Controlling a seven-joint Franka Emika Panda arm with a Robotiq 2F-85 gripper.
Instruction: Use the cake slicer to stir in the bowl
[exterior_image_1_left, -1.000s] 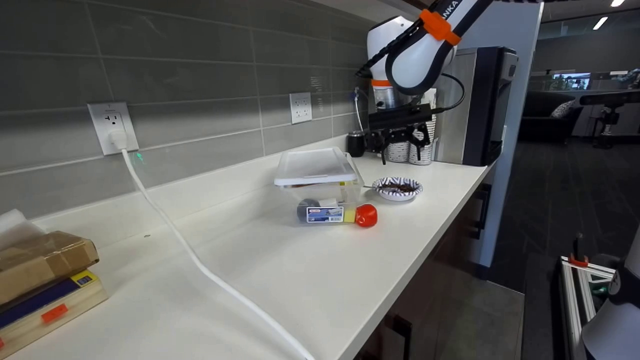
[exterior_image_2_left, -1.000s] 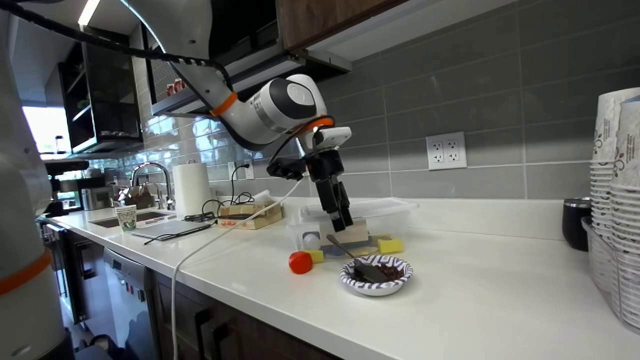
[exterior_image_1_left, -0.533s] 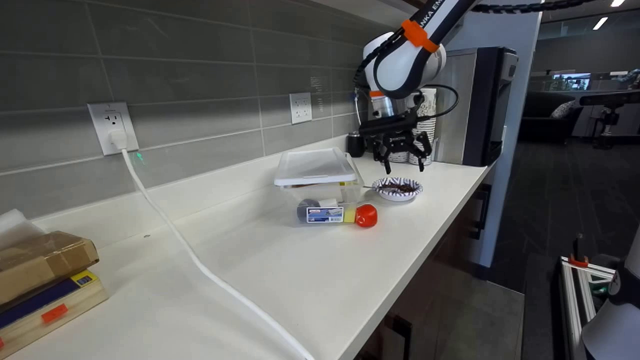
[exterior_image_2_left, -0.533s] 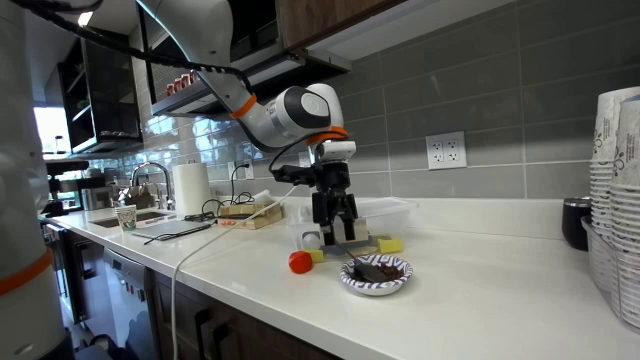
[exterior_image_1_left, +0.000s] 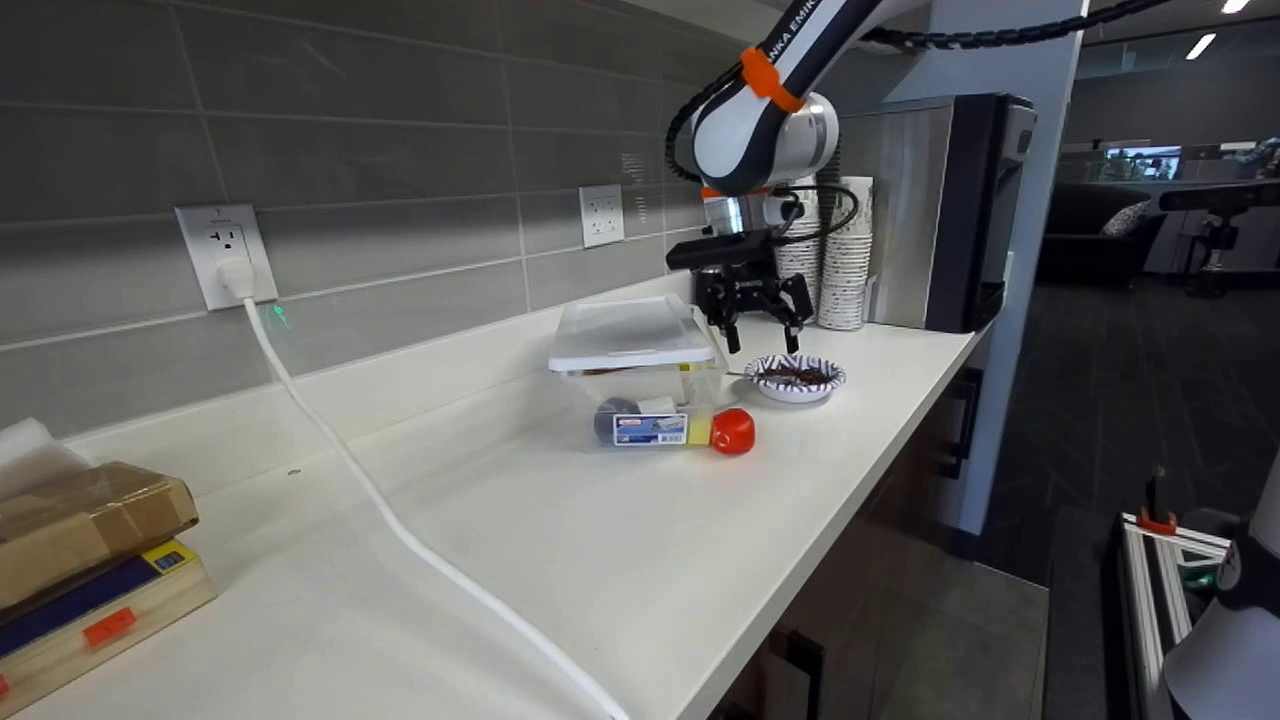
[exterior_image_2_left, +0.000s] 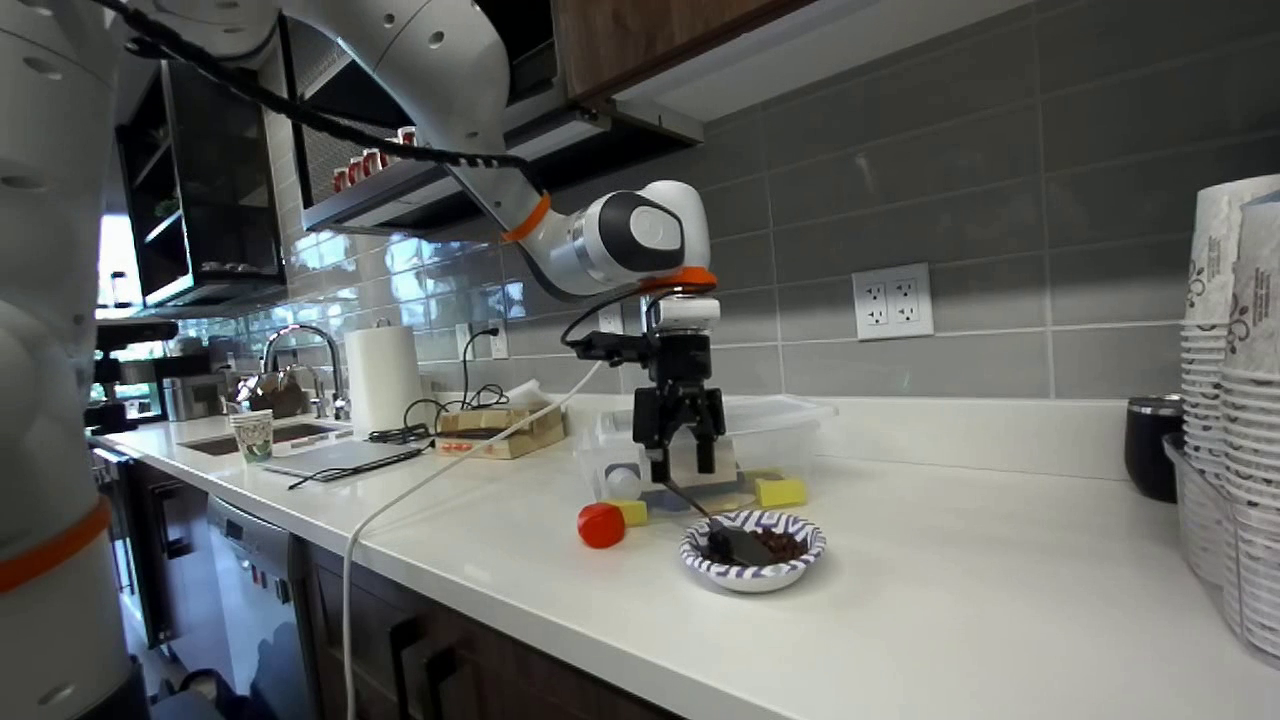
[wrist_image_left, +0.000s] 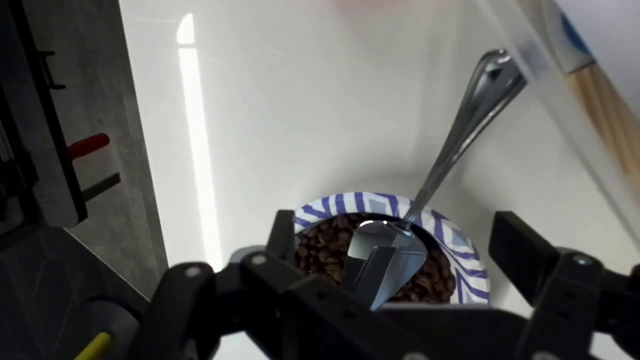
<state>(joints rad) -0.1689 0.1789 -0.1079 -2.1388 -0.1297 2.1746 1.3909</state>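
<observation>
Hanging with its fingers (exterior_image_2_left: 706, 452) spread and nothing held, the gripper (exterior_image_1_left: 763, 342) has the bowl (exterior_image_2_left: 755, 579) below it and a little to one side. The cake slicer (wrist_image_left: 444, 165) lies in that bowl, blade (wrist_image_left: 395, 242) resting on brown beans (wrist_image_left: 320, 250), handle (wrist_image_left: 476, 109) slanting over the rim to end lower than the gripper and near it, close by the clear box (exterior_image_1_left: 620, 388). It looks like polished metal: stiff, fairly light, probably slick enough to twist in a loose hold. The broad part of the handle, away from the rim, seems the best place to grasp. The bowl looks papery, so a sideways push would likely slide or tip it.
</observation>
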